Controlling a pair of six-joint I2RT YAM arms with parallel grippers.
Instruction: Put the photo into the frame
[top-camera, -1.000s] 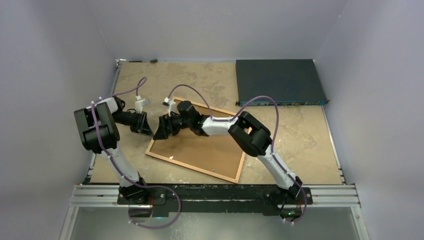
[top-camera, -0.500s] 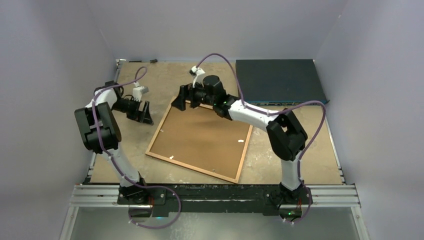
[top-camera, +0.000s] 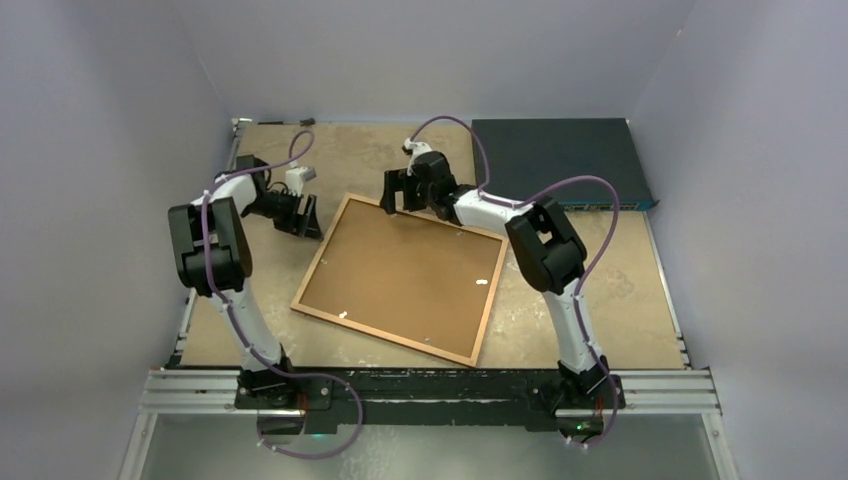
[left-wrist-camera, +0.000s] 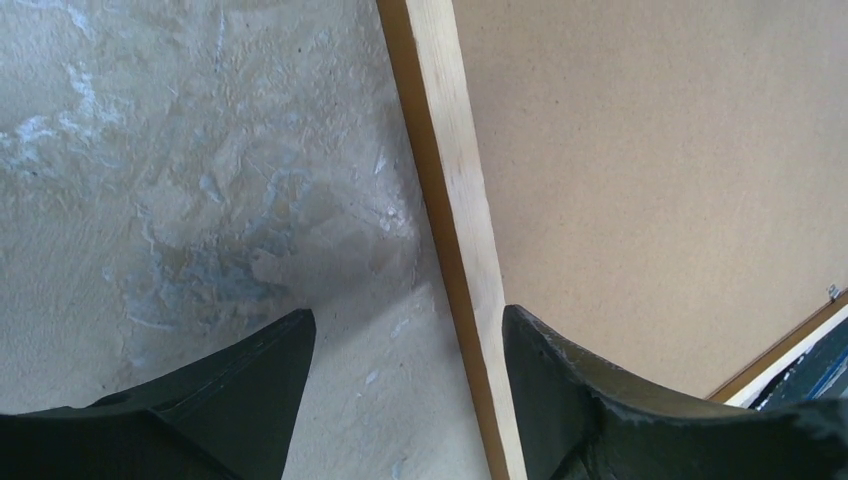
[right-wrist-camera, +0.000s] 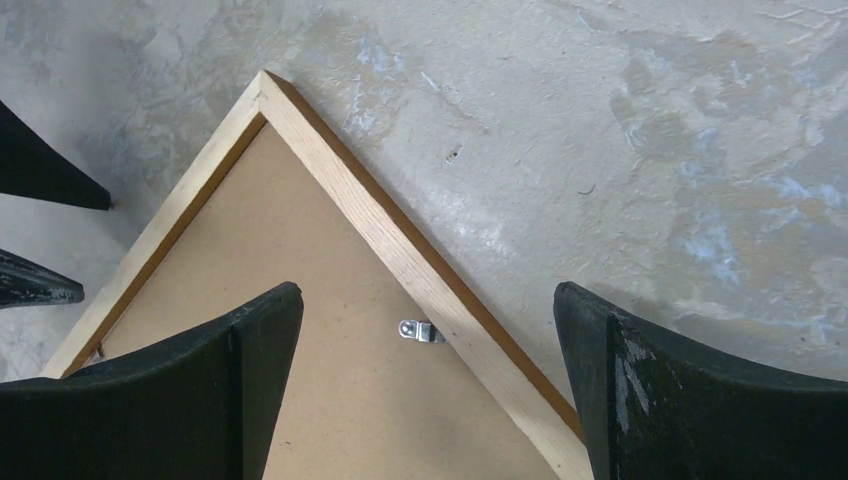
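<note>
The frame (top-camera: 384, 336) lay flat on the table (top-camera: 620, 270), back side up, a little left of the middle and turned at a slant, so that one corner pointed to the far side. A brown board (top-camera: 405, 275) filled its inside, and two small metal clips showed on this board, one near the right edge (top-camera: 483, 282) and one near the near edge (top-camera: 343, 316). The left gripper (top-camera: 308, 220) was at the far part of the frame's left edge. In the left wrist view its fingers (left-wrist-camera: 250, 390) were spread, and the light wooden edge (left-wrist-camera: 450, 200) ran between them; neither finger pressed on the wood. The right gripper (top-camera: 392, 195) was over the far edge of the frame, a little right of the far corner. In the right wrist view its fingers (right-wrist-camera: 230, 370) stood wide apart and held nothing, with the edge and one more small metal clip (right-wrist-camera: 420, 331) lying between them below. The two dark fingertips of the left gripper appeared at the left border of that view. A dark blue flat box (top-camera: 555, 160) lay at the far right of the table, apart from the frame.
</note>
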